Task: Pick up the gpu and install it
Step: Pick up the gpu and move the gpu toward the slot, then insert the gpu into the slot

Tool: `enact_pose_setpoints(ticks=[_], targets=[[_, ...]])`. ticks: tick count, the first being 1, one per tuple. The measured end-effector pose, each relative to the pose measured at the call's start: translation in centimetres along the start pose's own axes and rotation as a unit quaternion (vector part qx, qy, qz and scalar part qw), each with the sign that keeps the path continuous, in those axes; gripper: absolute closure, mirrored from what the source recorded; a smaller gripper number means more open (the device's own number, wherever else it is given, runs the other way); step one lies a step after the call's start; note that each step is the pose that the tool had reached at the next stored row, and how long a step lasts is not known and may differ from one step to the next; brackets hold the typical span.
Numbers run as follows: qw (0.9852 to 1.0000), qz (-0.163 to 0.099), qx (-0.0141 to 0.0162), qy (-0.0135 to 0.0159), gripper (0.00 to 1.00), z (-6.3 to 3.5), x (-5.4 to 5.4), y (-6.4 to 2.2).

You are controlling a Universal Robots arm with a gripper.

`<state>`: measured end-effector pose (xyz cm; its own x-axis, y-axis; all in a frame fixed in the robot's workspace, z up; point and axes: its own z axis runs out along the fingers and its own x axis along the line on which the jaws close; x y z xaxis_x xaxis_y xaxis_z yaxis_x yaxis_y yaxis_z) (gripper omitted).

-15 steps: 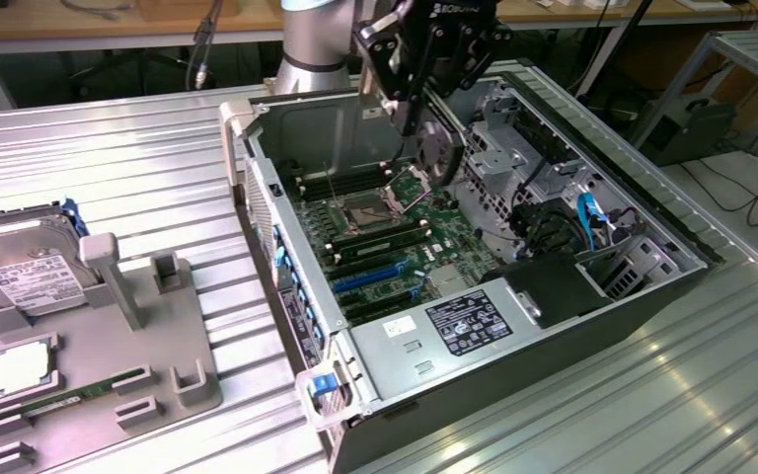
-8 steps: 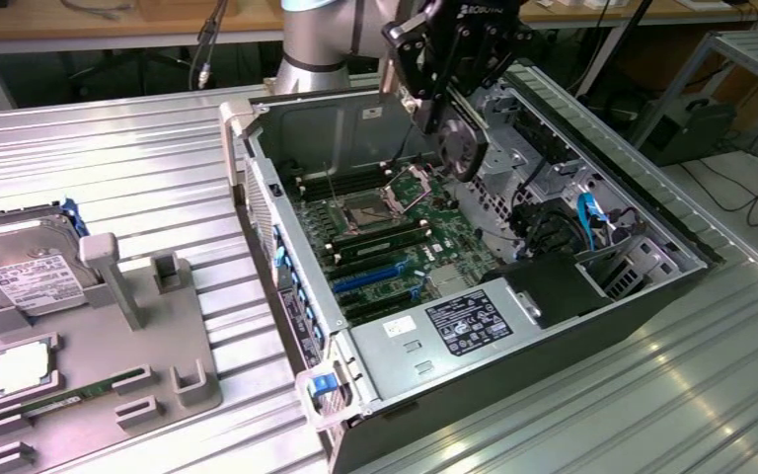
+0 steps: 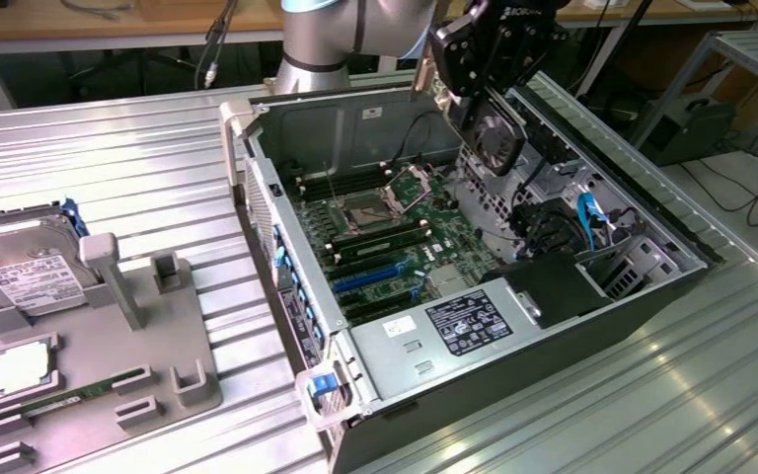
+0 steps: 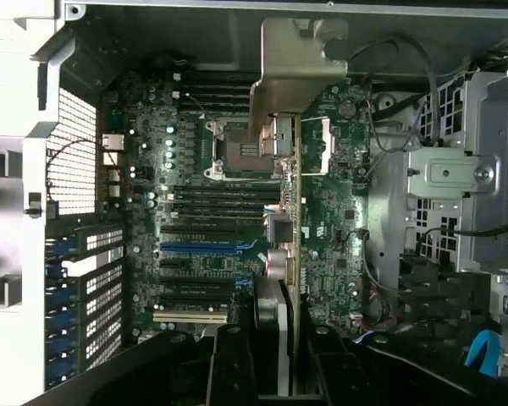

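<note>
Currently the gripper [image 3: 488, 87] is clamped on the gpu [image 3: 497, 138], its fingers [image 4: 229, 364] closed against the card's two flat faces. The card hangs beneath it in the air over the far end of the open computer case [image 3: 340, 118], touching nothing else. What matters is where the expansion slots [image 3: 368, 279] lie from that card. They sit on the motherboard [image 3: 448, 237] well below it, off toward the exterior view's left and nearer that camera, past the CPU socket [image 3: 406, 193], so card and slots are well apart both in height and across the board. The slots run lengthwise from the slotted rear wall [image 3: 277, 262], the one with the blue tabs, toward the middle of the case. In the wrist view the card appears edge-on as a thin line leading away from the fingers to its silver bracket [image 4: 298, 76]. That line crosses the slots' direction roughly at right angles instead of lying along it, though how much of that is the camera's slant I cannot tell. The bracket end looks to be over the socket region, not beside the rear wall where the bracket openings are. I judge the card lifted and held over the case but not yet lined up with, or seated in, any slot
</note>
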<state>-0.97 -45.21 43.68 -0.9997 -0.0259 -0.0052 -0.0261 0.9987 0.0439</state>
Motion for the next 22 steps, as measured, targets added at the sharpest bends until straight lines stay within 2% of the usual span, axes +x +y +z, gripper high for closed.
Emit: enact_pose_setpoints(ticks=[4,14,18,22], targets=[[1.0000,0.000,0.0001,0.0000,0.72,0.03,-1.07,-0.03],[1.0000,-0.003,-0.0001,0.0001,0.72,0.04,-1.07,-0.03],[0.9993,-0.038,-0.0003,0.0017,0.72,0.05,-1.07,-0.03],[0.9970,-0.078,-0.0005,0.0034,0.72,0.05,-1.07,-0.03]])
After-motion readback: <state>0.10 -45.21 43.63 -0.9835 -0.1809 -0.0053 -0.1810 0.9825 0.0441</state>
